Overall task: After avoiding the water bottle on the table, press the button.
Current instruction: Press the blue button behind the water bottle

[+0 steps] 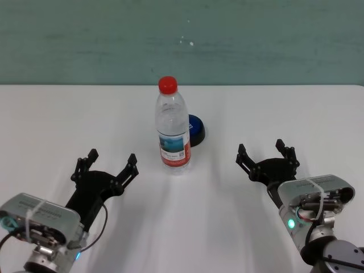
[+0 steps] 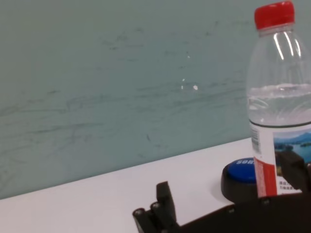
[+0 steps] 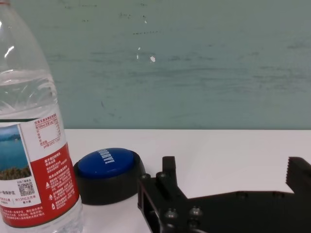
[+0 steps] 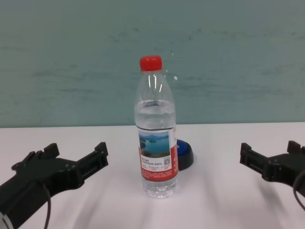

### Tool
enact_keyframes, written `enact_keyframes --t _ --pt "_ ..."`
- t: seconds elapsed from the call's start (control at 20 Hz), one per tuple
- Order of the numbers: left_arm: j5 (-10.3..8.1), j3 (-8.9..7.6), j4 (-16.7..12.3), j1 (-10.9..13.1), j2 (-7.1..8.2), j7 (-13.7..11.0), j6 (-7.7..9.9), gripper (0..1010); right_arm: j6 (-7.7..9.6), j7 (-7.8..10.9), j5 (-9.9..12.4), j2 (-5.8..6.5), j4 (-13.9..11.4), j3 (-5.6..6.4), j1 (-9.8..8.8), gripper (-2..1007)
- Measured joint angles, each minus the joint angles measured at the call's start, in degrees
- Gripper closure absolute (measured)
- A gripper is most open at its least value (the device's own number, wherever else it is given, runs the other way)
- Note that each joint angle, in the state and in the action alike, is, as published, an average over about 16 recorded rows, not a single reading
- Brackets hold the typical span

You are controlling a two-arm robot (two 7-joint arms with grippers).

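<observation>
The water bottle [image 1: 172, 126] stands upright at the middle of the white table [image 1: 57, 119], clear with a red cap and a lake label. It also shows in the chest view [image 4: 156, 133], the left wrist view [image 2: 279, 104] and the right wrist view [image 3: 34, 141]. The blue button [image 1: 195, 129] on its dark base sits just behind the bottle to its right, partly hidden by it; it also shows in the right wrist view [image 3: 108, 174]. My left gripper [image 1: 111, 163] is open, near-left of the bottle. My right gripper [image 1: 266, 154] is open, near-right of the button. Both are empty.
A teal wall [image 1: 182, 40] stands behind the table's far edge. Bare white tabletop lies on both sides of the bottle and between the two grippers.
</observation>
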Motion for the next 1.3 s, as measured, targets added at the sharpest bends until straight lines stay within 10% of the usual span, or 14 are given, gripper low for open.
enact_keyframes --t 1.3 --pt "0.01 -0.81 5.6 -6.4 -0.28 -1.1 1.04 0 0.00 0.00 0.0 0.00 0.0 0.00 0.00 1"
